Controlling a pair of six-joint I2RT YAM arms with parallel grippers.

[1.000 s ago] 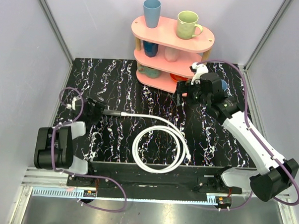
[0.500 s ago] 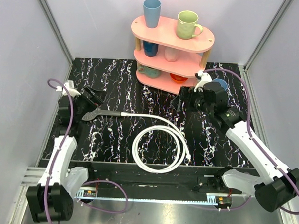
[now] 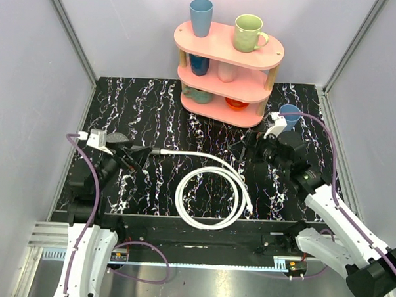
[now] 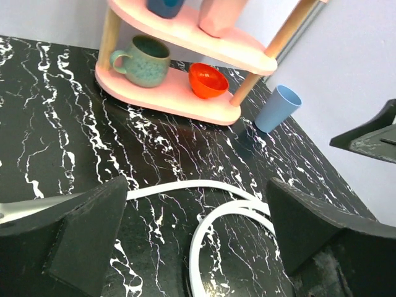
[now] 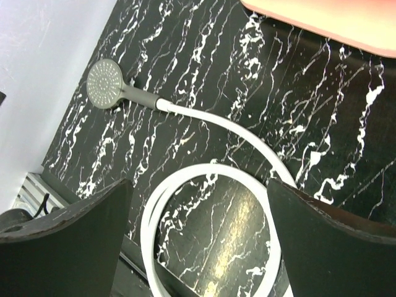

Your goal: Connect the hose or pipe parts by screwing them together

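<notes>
Shower head (image 5: 105, 83) lies face up at the left of the surface (image 3: 154, 107), its dark handle meeting the white hose (image 3: 178, 197), which coils mid-surface. Left claw (image 3: 133, 157) is spread by the head, holding nothing. Right claw (image 3: 247, 149) is spread right of the coil. Pink shelf (image 3: 222, 38) stands behind, with a blue cup (image 3: 290, 115) beside the right arm.

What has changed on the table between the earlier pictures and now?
The left gripper opened fully and eased back, leaving the shower head lying free on the table. The right gripper, open throughout, pulled away from the shelf toward its base, uncovering a blue cup. The hose and shelf stayed put.
</notes>
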